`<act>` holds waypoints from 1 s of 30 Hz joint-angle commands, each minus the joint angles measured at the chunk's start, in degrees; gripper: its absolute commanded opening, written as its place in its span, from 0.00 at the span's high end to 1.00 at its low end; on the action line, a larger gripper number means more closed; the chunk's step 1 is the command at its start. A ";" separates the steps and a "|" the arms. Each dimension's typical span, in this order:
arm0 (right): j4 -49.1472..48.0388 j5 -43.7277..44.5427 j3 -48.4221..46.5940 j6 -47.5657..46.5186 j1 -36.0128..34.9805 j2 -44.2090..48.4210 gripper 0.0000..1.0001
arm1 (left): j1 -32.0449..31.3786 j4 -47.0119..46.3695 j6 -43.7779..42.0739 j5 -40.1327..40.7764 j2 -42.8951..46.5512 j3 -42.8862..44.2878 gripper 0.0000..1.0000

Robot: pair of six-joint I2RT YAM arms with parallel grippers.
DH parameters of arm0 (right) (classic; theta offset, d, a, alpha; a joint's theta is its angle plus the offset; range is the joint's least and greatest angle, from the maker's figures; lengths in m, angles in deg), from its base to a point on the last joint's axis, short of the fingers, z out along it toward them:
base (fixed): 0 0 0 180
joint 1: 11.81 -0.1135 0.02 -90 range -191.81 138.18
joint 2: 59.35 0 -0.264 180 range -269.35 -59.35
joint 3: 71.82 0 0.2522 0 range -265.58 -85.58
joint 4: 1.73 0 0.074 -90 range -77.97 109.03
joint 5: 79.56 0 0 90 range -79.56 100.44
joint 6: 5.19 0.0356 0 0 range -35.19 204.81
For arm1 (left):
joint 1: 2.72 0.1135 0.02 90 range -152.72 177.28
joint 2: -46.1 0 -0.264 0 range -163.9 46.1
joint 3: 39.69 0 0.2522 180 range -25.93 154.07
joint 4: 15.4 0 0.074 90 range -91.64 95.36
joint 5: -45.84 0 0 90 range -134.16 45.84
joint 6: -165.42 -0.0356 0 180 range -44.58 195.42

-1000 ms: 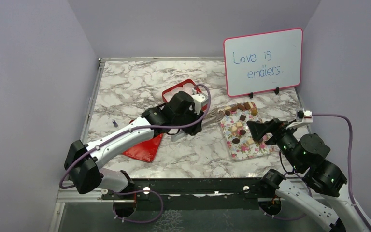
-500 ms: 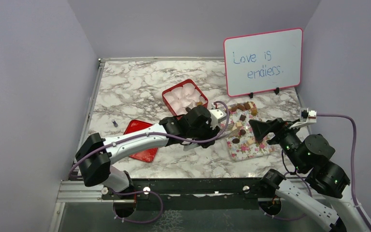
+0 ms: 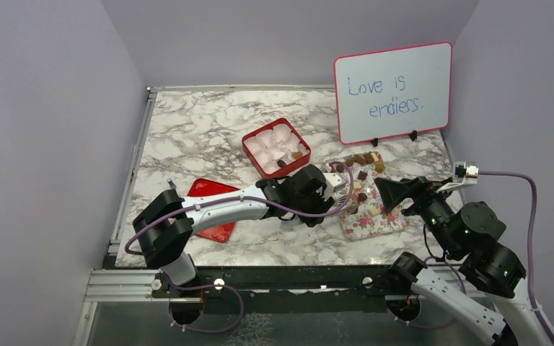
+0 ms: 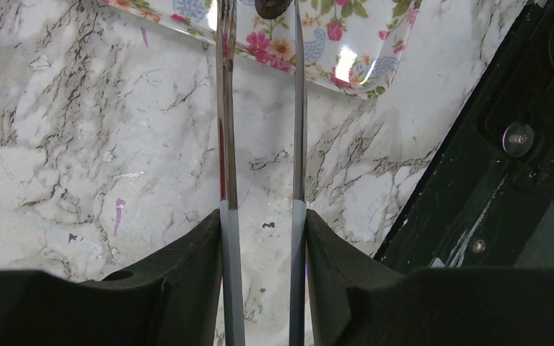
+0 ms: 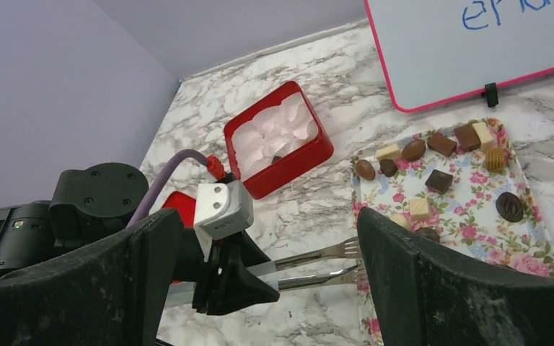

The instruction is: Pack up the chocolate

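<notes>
Left gripper [image 4: 263, 241], clamped on tongs [image 4: 225, 130], swings from red box [image 5: 292, 169] to floral tray [image 3: 375, 222] — fetching begins. Next, the tines must straddle one chocolate [image 5: 439, 180] — right gripper [image 3: 389, 193] gapes idle.

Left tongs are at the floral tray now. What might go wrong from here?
1. The tongs in the left gripper straddle a dark chocolate that is cut off at the edge of the left wrist view. An off-centre pinch might let it slip.
2. Other pieces sit close together on the floral tray, so the tips may knock them.
3. The open right gripper hangs by the tray, and a wide swing might clip it.
</notes>
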 commanded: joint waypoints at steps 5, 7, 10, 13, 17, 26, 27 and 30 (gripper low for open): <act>0.21 1.13 -0.35 -0.49 0.22 0.82 0.04 | -0.43 -3.89 -0.73 -2.14 -1.44 0.99 0.57; 0.49 1.07 -0.29 -0.28 0.24 0.96 0.04 | -0.43 -4.27 -0.73 -2.75 -1.74 0.87 0.57; 0.72 1.07 -0.13 -0.14 0.24 1.09 0.04 | -0.51 -4.57 -0.62 -2.77 -2.43 0.99 0.57; 0.71 1.12 -0.07 -0.07 0.24 1.43 0.04 | -0.68 -5.04 -0.51 -3.07 -3.05 1.15 0.57; 0.55 1.22 0.16 -0.13 0.24 1.62 0.04 | -1.42 -5.28 -0.28 -2.84 -4.28 1.42 0.57; 0.72 1.22 0.28 0.04 0.22 1.76 0.04 | -2.61 -5.19 -0.11 0.05 -3.59 1.08 0.71; 0.73 1.22 0.31 0.04 0.24 1.78 0.04 | -2.62 -5.12 -0.12 0.46 -3.29 1.03 0.72; 0.73 1.22 0.40 0.13 0.20 1.80 0.04 | -2.62 -5.10 0.19 2.00 -2.20 0.84 0.74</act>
